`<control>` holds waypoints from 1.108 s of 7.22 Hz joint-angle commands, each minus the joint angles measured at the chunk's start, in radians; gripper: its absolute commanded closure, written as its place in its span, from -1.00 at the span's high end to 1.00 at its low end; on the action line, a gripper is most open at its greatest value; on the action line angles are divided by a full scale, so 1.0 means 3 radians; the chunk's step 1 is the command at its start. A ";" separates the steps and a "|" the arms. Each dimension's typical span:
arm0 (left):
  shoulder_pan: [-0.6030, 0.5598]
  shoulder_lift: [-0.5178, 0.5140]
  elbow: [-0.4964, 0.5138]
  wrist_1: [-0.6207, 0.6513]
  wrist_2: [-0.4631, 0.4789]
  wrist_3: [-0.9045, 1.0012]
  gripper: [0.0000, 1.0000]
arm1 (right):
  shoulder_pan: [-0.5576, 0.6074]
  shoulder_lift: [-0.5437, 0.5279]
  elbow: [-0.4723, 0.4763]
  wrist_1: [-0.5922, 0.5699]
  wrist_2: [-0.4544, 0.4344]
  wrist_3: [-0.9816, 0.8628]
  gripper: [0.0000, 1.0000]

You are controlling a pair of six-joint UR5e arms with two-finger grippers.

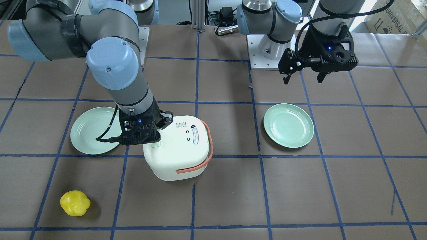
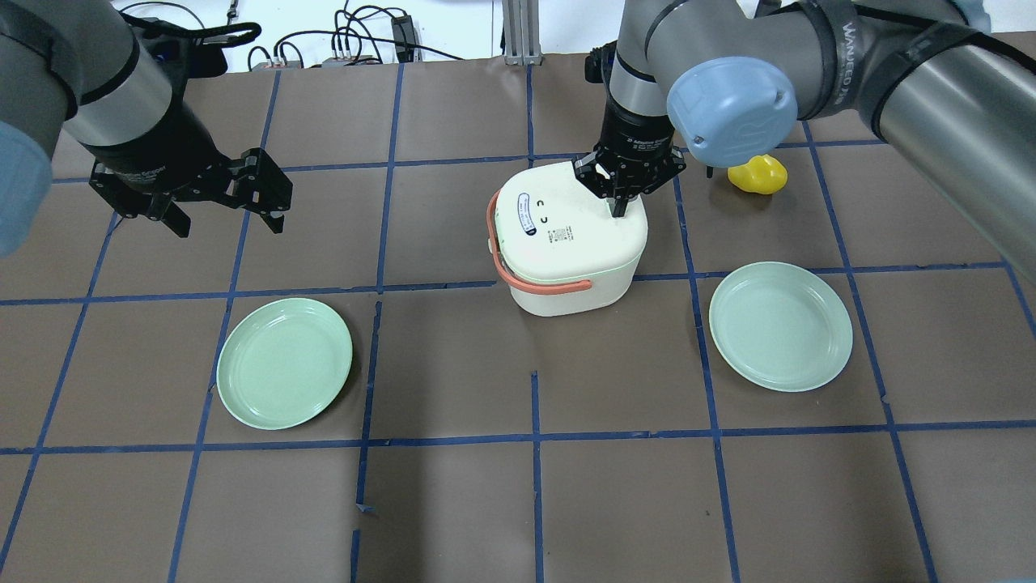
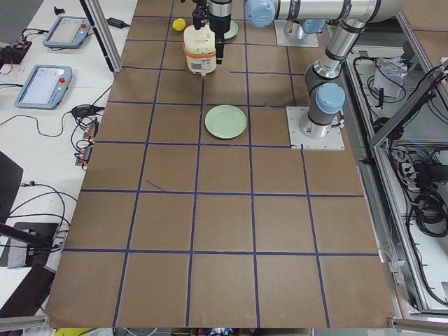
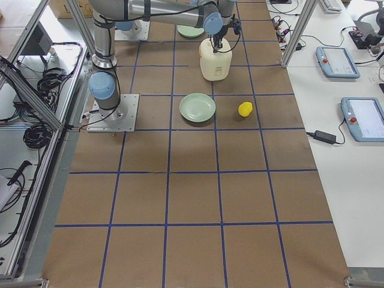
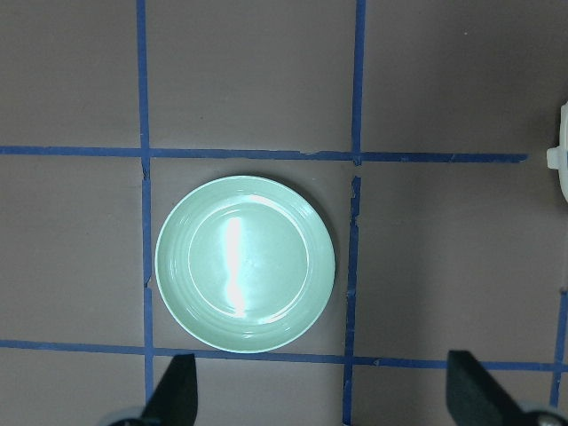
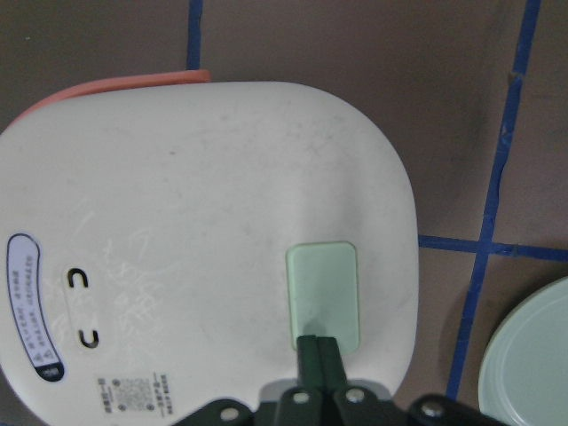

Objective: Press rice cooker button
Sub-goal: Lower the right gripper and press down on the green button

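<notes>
The white rice cooker (image 1: 180,150) with an orange handle stands mid-table; it also shows in the overhead view (image 2: 566,243) and the right wrist view (image 6: 204,231). Its pale green button (image 6: 323,288) sits on the lid near one edge. My right gripper (image 6: 319,342) is shut, its joined fingertips pointing down onto the near end of the button; in the overhead view it (image 2: 620,212) stands upright over the lid. My left gripper (image 2: 227,223) is open and empty, hovering above the table away from the cooker, over a green plate (image 5: 245,264).
Two green plates lie on either side of the cooker, one on my left (image 2: 285,362) and one on my right (image 2: 781,325). A yellow pepper-like object (image 2: 757,174) lies beyond the cooker on my right. Blue tape lines grid the brown table.
</notes>
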 commanded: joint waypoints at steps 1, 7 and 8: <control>0.0000 0.0000 0.0000 0.0003 0.0000 0.0000 1.00 | 0.0000 0.0053 0.0000 -0.0055 0.0000 0.0001 -0.85; 0.0000 0.0000 0.0000 -0.0002 0.0000 0.0000 1.00 | 0.0000 0.0059 -0.0020 -0.0070 -0.0005 0.0006 -0.85; 0.0000 0.0005 0.0000 0.0003 0.0000 0.0000 1.00 | 0.0000 0.0033 -0.0051 -0.0014 0.0000 0.0001 -0.84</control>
